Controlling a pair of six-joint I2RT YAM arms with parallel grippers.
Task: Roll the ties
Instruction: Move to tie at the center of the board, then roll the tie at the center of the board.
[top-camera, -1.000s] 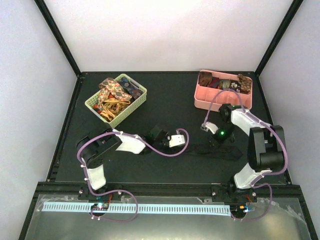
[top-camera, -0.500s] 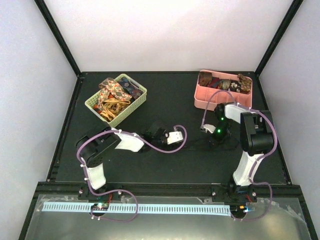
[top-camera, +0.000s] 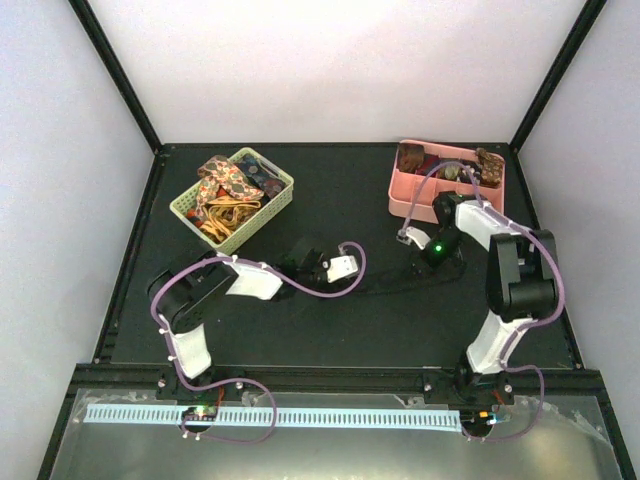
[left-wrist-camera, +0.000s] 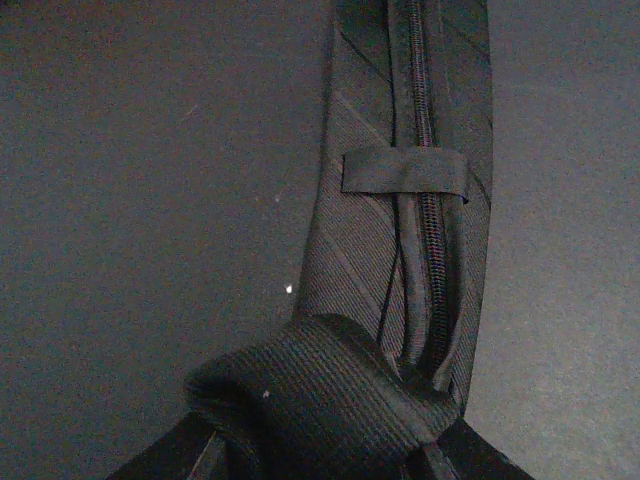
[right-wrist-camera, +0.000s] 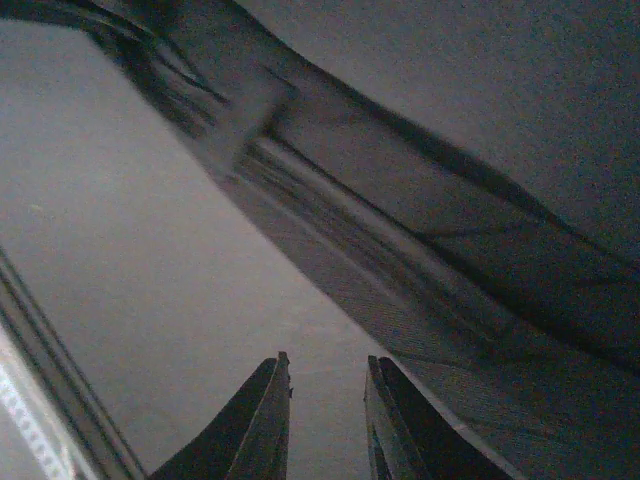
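The long black fabric necktie (left-wrist-camera: 350, 250) carries faint diagonal stripes, and its keeper loop (left-wrist-camera: 404, 172) is plain black. The matte worktop (top-camera: 340, 200) is black too. The slatted plastic basket (top-camera: 262, 220) is pale green, its heaped fabric ties (top-camera: 225, 185) paisley in red, gold and navy. The shallow plastic tray (top-camera: 400, 200) is pink and its coiled ties (top-camera: 410, 157) are brown, dark red and black. The thin robot cables (top-camera: 360, 265) are purple.
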